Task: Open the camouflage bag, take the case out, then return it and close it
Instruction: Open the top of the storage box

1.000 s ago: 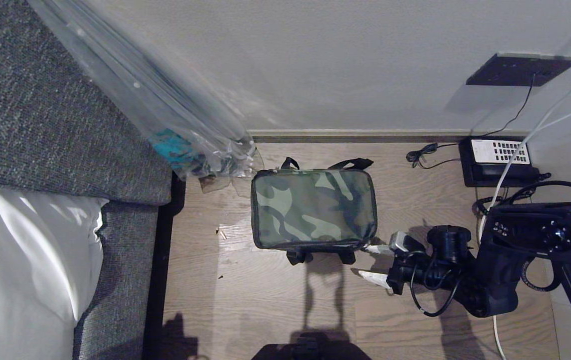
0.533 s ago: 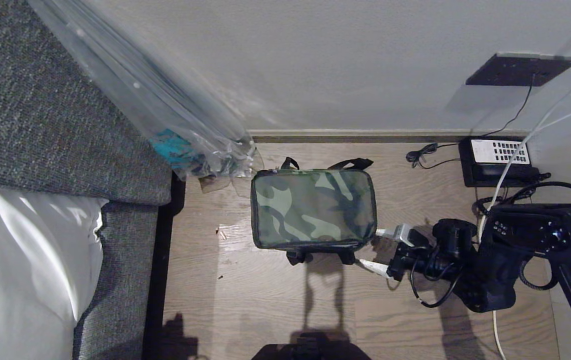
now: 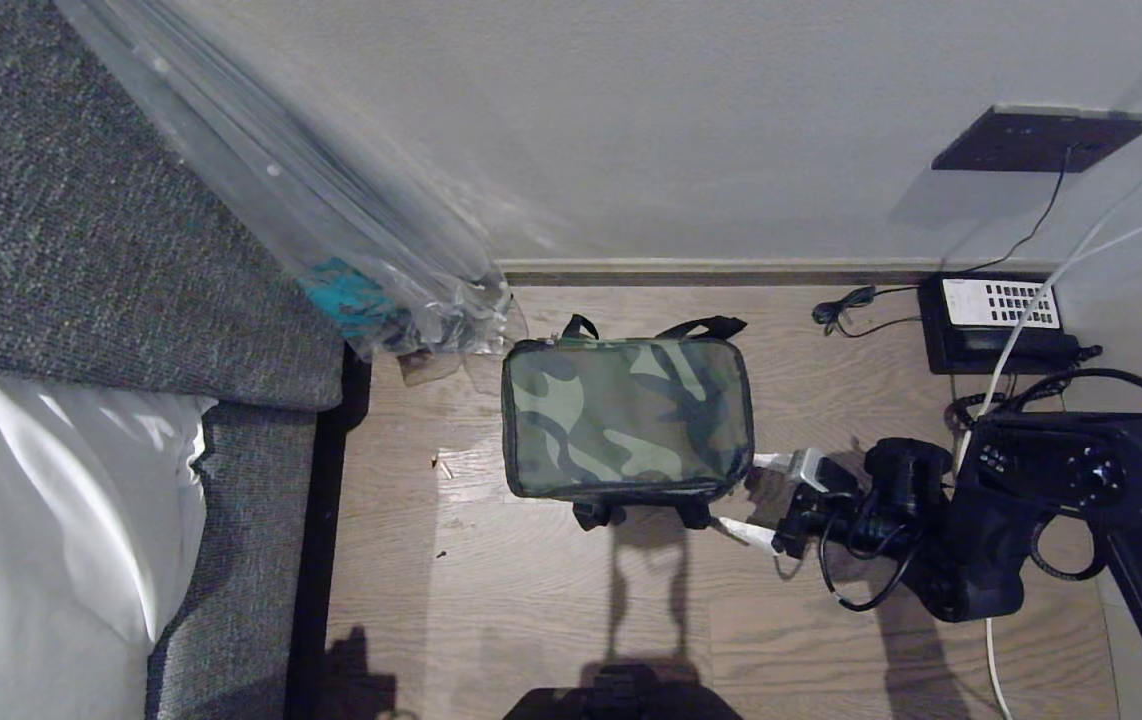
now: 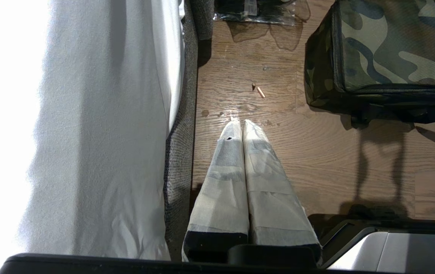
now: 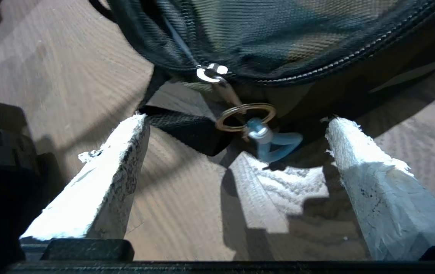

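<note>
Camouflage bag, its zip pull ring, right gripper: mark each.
camouflage bag (image 3: pixel 626 415): head view, middle of the green top panel.
zip pull ring (image 5: pixel 245 116): right wrist view, on the metal ring's rim.
right gripper (image 5: pixel 236 125): right wrist view, midway between the open fingertips.

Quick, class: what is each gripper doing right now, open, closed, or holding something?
Left gripper: closed, holding nothing, above the floor.
Right gripper: open, empty, fingers either side of the camouflage bag's zip pull.

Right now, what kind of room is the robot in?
Probably a bedroom or hotel room: white bedding on a grey upholstered frame, a wooden floor, and a desk phone by the wall.
</note>
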